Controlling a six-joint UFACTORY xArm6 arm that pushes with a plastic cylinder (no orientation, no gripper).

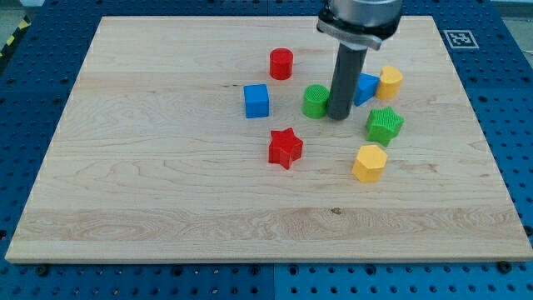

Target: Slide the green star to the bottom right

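Note:
The green star [384, 124] lies on the wooden board [166, 183], right of centre. My tip [338, 116] rests on the board to the star's left, with a gap between them. The tip stands right beside a green cylinder [315, 101], touching or nearly touching its right side. A blue block [365, 87], partly hidden behind the rod, sits just above and right of the tip.
A yellow block [389, 82] lies above the star, and another yellow block [369, 162] below it. A red star [285, 147], a blue cube [256, 100] and a red cylinder [281, 63] lie to the left. A printed marker [457, 37] sits at the board's top right corner.

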